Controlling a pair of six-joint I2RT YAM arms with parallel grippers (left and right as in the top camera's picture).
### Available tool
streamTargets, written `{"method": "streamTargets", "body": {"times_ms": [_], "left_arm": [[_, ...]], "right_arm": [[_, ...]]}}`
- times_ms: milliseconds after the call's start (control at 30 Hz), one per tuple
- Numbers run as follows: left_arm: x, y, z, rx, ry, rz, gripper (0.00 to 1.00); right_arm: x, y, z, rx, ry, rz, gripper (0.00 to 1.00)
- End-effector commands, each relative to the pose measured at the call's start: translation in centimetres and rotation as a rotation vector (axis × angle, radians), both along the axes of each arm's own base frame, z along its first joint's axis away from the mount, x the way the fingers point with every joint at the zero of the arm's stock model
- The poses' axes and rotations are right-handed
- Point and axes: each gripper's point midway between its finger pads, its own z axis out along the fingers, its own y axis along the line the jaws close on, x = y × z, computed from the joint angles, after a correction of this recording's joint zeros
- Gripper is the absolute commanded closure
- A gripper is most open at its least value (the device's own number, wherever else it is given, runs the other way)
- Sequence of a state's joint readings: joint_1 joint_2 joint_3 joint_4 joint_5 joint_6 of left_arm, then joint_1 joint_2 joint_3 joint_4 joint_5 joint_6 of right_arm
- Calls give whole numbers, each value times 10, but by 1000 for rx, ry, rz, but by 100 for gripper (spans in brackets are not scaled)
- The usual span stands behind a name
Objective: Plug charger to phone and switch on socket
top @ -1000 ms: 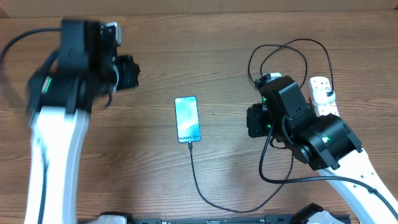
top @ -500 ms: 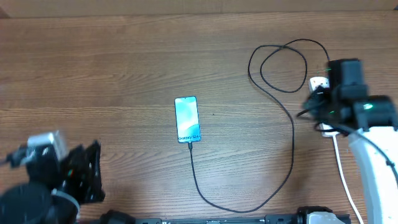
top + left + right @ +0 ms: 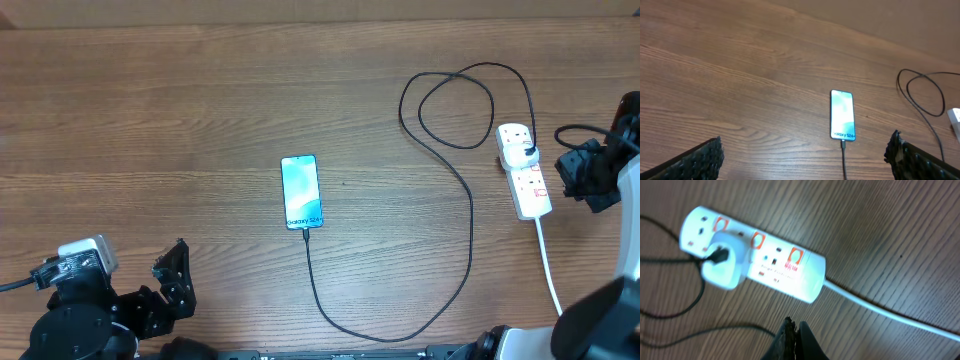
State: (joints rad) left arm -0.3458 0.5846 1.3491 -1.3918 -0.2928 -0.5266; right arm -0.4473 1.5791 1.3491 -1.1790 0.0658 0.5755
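The phone [image 3: 301,191] lies face up mid-table, its screen lit. The charger's black cable [image 3: 470,250] is plugged into the phone's near end [image 3: 843,143]. It runs toward the front edge, curves right and loops up to a white adapter [image 3: 727,262] seated in the socket [image 3: 525,170]. My left gripper [image 3: 170,280] hangs open at the front left, far from the phone [image 3: 842,114], with nothing between its fingers [image 3: 700,160]. My right gripper [image 3: 795,335] is shut and empty, just right of the socket [image 3: 785,270].
The socket's thick white cord [image 3: 548,265] runs to the front edge at the right. The cable forms a double loop [image 3: 450,105] at the back right. Red-marked switches [image 3: 795,256] sit along the strip's top.
The left arm swung from the back left down to the front-left corner and its jaws opened wide. The right arm drew back from mid-table, past the socket, to the right edge.
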Motion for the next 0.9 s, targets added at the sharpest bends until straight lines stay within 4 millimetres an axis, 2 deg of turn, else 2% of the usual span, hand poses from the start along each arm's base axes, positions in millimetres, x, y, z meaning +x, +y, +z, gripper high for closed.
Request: {"method": "streamTargets", "body": {"times_ms": [0,333,633,867], "left_arm": [[1,3,-1,-2,-1,25,0],[-3,5,-7,8,24,24,0],[-4,12,-6,7,23,77,0],[-8,31,-6,5,21,221,1]], "right_arm": [[9,-11,-5,9,4,-14,96],[19,-17,-24,19,23,-16,96],[34,-14,-59,86,47,21,96],[52,-6,-59,137,-31,92,96]]}}
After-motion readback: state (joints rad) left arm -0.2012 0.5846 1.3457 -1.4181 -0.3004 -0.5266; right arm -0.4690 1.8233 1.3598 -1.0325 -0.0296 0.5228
